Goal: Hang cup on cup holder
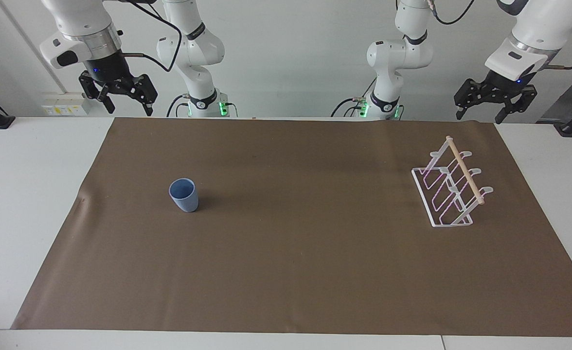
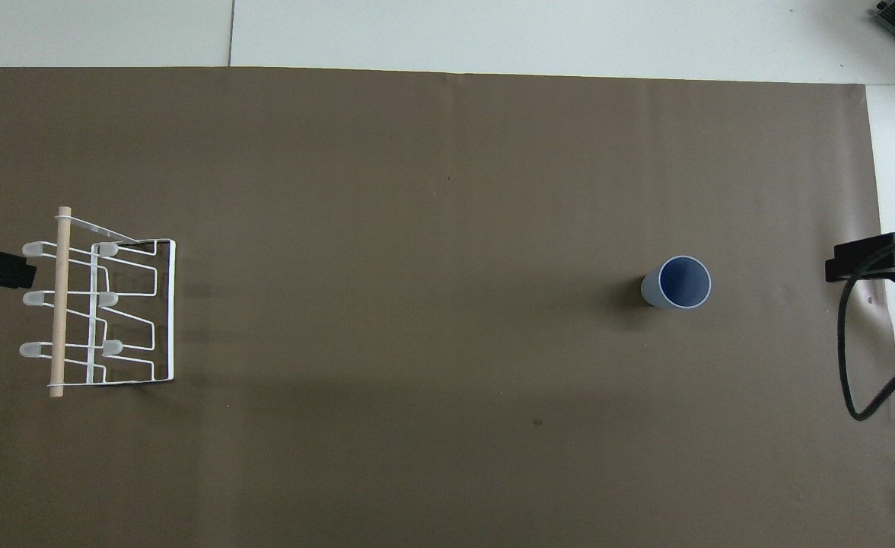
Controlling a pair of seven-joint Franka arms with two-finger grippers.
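Nothing is done yet: your cup [image 1: 184, 195] stands upright at the mat's [image 1: 295, 272] nine o'clock in the facing view, cup holder [image 1: 449, 187] at three o'clock. Left gripper [image 1: 495, 104] and right gripper [image 1: 120, 95] hang open, empty, at two and ten o'clock.

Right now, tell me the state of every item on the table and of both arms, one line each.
cup: upright on the brown mat, mouth up, empty, toward the right arm's end, untouched.
cup holder: standing on the mat toward the left arm's end, prongs bare, nothing hung.
right gripper: raised at the robots' edge of the table, jaws open, holding nothing, waiting.
left gripper: raised near the cup holder's end, jaws open, holding nothing.
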